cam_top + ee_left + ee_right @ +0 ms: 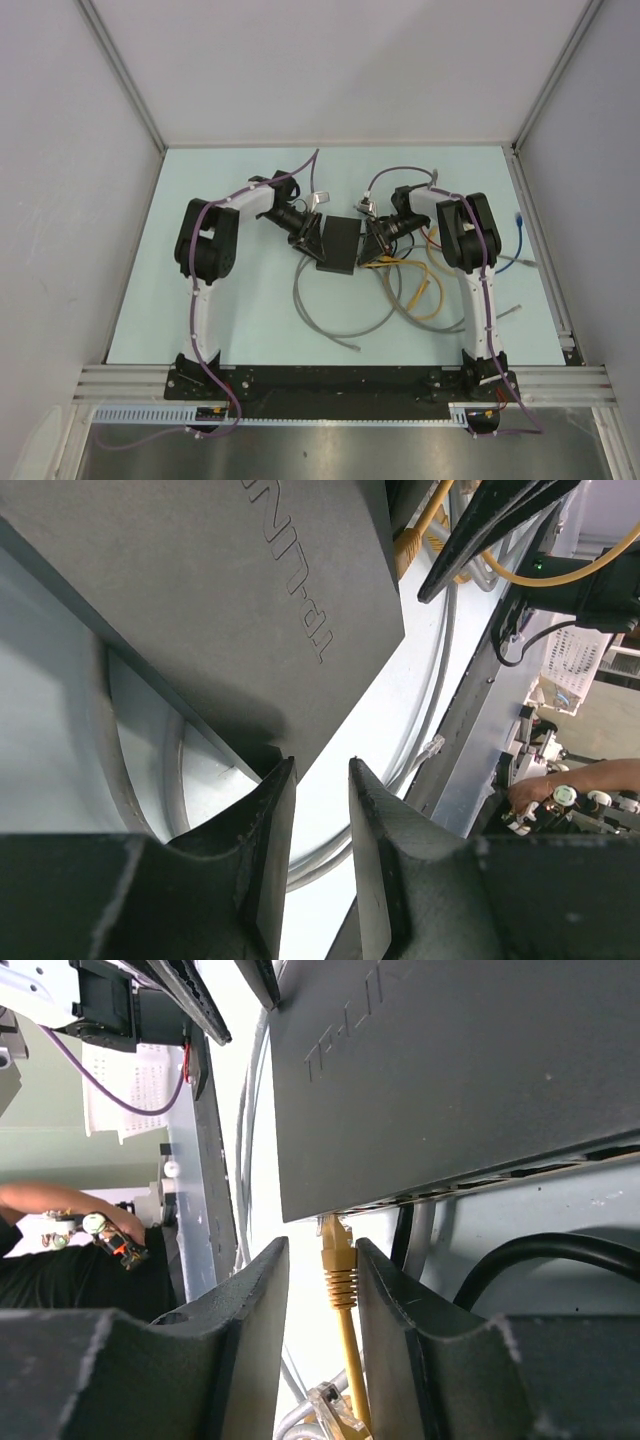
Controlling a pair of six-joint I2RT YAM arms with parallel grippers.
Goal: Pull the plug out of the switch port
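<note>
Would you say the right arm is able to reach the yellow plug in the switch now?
Probably yes: the yellow plug sits between the open jaws of the right gripper, at the edge of the switch, nothing blocking.

Soft, even light fills the overhead view: the pale table (250, 320) reads flat and matte, with only faint shadows under the arms and cables. The wrist views are harsher. Beside the dark matte switch (230, 600) the bright table burns out to white, a soft shadow lies under the switch's edge, and the left hand's (320, 775) black fingers (262, 860) look slightly soft up close.
</note>
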